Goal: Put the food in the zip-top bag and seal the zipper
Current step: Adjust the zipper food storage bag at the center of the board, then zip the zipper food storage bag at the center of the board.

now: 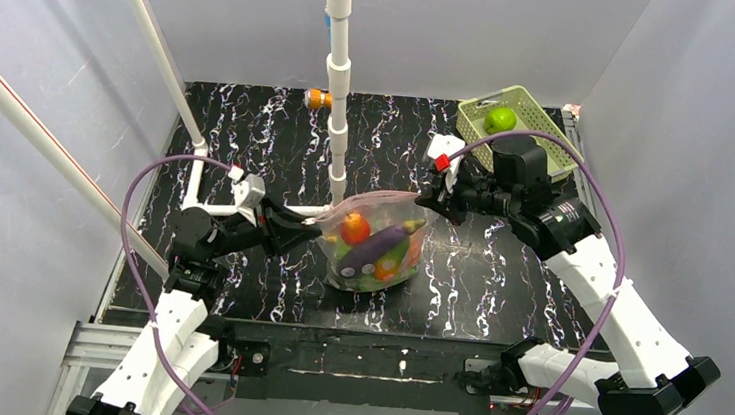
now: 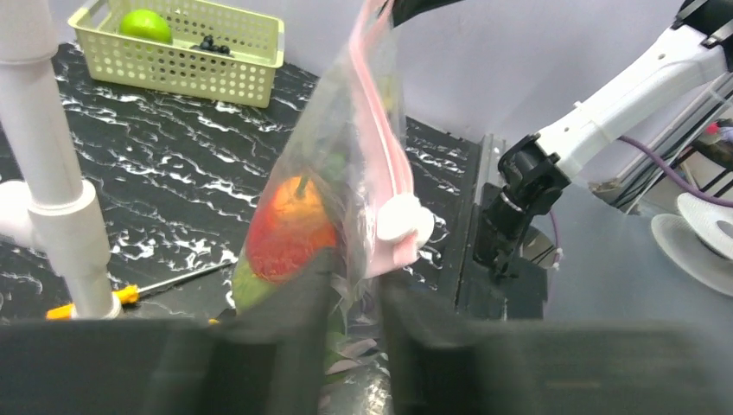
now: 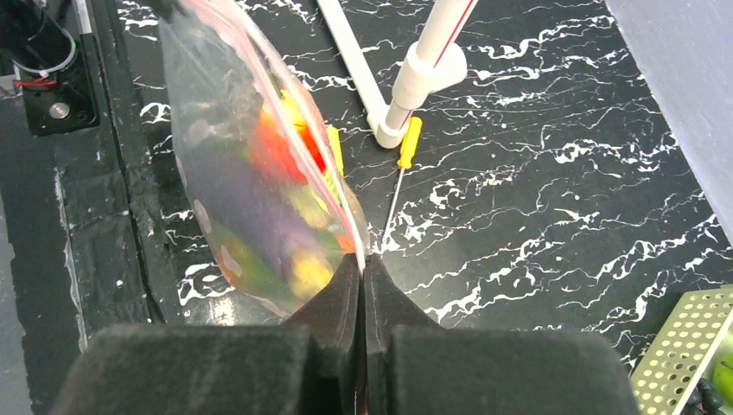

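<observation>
The zip-top bag [image 1: 372, 248] hangs stretched between my two grippers over the middle of the table. It holds food: a red-orange fruit [image 1: 356, 229], a purple eggplant [image 1: 376, 248] and green pieces. My left gripper [image 1: 308, 225] is slightly open around the bag's left end. In the left wrist view its fingers [image 2: 356, 268] stand slightly apart around crumpled bag film just below the white slider [image 2: 404, 221] on the pink zipper [image 2: 379, 112]. My right gripper [image 1: 433, 195] is shut on the zipper's other end [image 3: 364, 259]. A green fruit [image 1: 500, 119] lies in the basket, and an orange ball [image 1: 317, 99] lies at the back.
The pale green mesh basket [image 1: 533, 110] stands at the back right. A white pipe frame [image 1: 338, 85] rises behind the bag, with its foot [image 3: 393, 130] on the table. A yellow-handled screwdriver [image 3: 406, 147] lies beside that foot.
</observation>
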Controlling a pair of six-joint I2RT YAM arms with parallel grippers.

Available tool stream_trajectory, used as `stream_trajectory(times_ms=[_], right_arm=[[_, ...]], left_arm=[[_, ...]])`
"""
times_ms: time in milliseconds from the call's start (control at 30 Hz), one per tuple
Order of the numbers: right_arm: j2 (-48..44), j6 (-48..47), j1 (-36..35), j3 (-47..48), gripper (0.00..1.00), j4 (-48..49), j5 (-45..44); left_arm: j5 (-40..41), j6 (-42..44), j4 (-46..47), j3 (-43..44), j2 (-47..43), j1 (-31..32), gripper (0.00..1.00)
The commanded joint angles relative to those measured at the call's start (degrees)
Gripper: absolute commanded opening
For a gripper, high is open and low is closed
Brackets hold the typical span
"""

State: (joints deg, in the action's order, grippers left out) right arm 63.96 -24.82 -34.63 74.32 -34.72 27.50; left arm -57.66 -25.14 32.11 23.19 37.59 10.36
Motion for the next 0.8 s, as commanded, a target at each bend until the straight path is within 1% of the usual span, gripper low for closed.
stream_trajectory(times_ms=[0, 67, 133, 200, 267, 333, 367, 400, 433, 467, 533, 600, 633, 700, 767], right_arm=[[-2.0, 1.8, 0.2, 0.9, 0.02, 4.6, 0.1], [-2.0, 2.5, 0.2, 1.0, 0.02, 4.9, 1.1], [-2.0, 2.8, 0.1, 0.8, 0.03, 5.6, 1.9], [-1.9, 2.8, 0.2, 1.0, 0.04, 5.3, 2.2], [-1.7, 2.8, 0.2, 1.1, 0.04, 5.1, 1.9], [-1.6, 2.8, 0.2, 1.1, 0.05, 5.0, 1.6], [-1.6, 3.2, 0.2, 1.0, 0.12, 5.5, 1.2], [-1.5, 4.4, 0.1, 0.8, 0.23, 6.6, -0.1], [-1.3, 6.7, 0.1, 0.9, 0.44, 8.5, -3.1], [-0.9, 8.9, -0.1, 1.3, 0.63, 9.9, -6.1], [0.1, 10.5, -1.4, 3.0, 0.86, 10.8, -9.6], [0.8, 8.5, -5.2, 4.7, 0.96, 10.7, -12.5], [1.2, 6.5, -8.1, 5.3, 0.98, 10.8, -14.5], [2.1, 2.1, -13.9, 6.7, 0.98, 11.0, -16.8], [3.9, -1.3, -18.8, 8.8, 0.98, 11.1, -16.3]], left_arm=[[2.2, -3.2, 4.6, 1.3, 3.9, 0.2, 0.35], [1.0, -6.2, 8.6, 2.2, 7.2, 0.4, 0.36], [0.2, -9.7, 14.3, 1.9, 10.2, 0.5, 0.34], [-0.1, -11.5, 18.0, 1.0, 10.8, 0.5, 0.34], [-0.4, -9.7, 15.4, 1.1, 9.6, 0.5, 0.32], [-1.3, -8.3, 14.5, 1.0, 8.2, 0.6, 0.2], [-1.6, -8.0, 14.3, 0.8, 7.5, 0.6, 0.09], [-1.8, -7.2, 13.4, 0.8, 6.8, 0.6, 0.02], [-2.2, -5.8, 11.5, 1.0, 6.2, 0.6, 0.0], [-2.5, -4.7, 9.7, 1.3, 5.5, 0.6, 0.0], [-3.2, -3.8, 8.1, 1.5, 4.6, 0.6, 0.0], [-4.2, -4.0, 8.0, 1.8, 4.3, 0.6, 0.0], [-4.6, -4.4, 8.2, 1.8, 4.4, 0.6, 0.0], [-4.5, -5.0, 8.3, 1.9, 4.6, 0.6, 0.0], [-4.6, -5.1, 7.7, 2.3, 4.9, 0.6, 0.0]])
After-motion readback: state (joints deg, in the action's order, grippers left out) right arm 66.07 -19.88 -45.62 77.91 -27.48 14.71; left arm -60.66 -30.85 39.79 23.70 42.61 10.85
